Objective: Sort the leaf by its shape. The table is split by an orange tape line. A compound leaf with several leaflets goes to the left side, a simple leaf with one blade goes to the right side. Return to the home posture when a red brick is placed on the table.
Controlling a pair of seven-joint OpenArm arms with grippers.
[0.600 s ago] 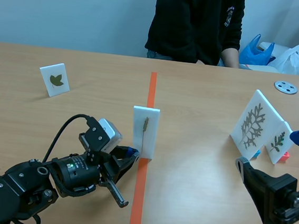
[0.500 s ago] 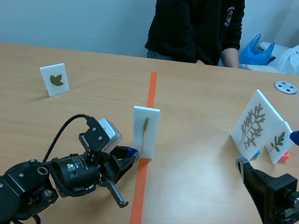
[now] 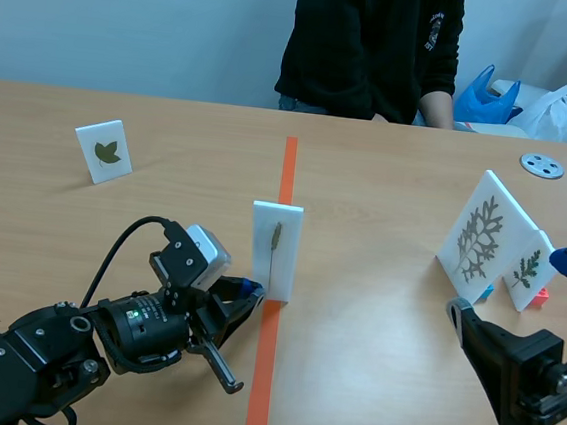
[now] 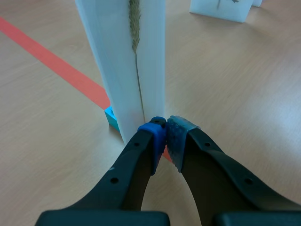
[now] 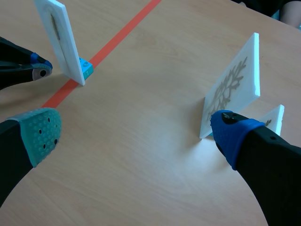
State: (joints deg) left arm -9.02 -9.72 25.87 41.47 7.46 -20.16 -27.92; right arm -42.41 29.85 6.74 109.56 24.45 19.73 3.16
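Fingertips (image 4: 153, 135) of the left gripper (image 4: 167, 128) are pressed together with nothing between them. They sit low against the foot of the narrow leaf card (image 4: 150, 56). This white card stands upright on a teal base block (image 4: 111, 117) and shows a single slim, spike-like specimen on a thin stem. In the scene view it stands right on the orange tape line (image 3: 287, 173), near the middle of the wooden table (image 3: 387, 182).

Low on the other side, the right gripper (image 5: 134, 128) is spread wide and holds nothing. It hangs over bare wood, well apart from the narrow leaf card.

Just beyond it a large card (image 3: 477, 236) leans back, showing a much-divided, feathery leaf. A smaller card (image 3: 526, 268) with a little sprig of several leaflets stands just beside it.

Far off on the left side stands a small card (image 3: 104, 151). Its dark leaf may be lobed or made of separate leaflets, but it is too small to tell.

A grey disc with holes (image 3: 542, 165) lies near the far right edge. A person in a black top (image 3: 370, 45) sits across the table, next to a blue plastic bag (image 3: 486, 96).
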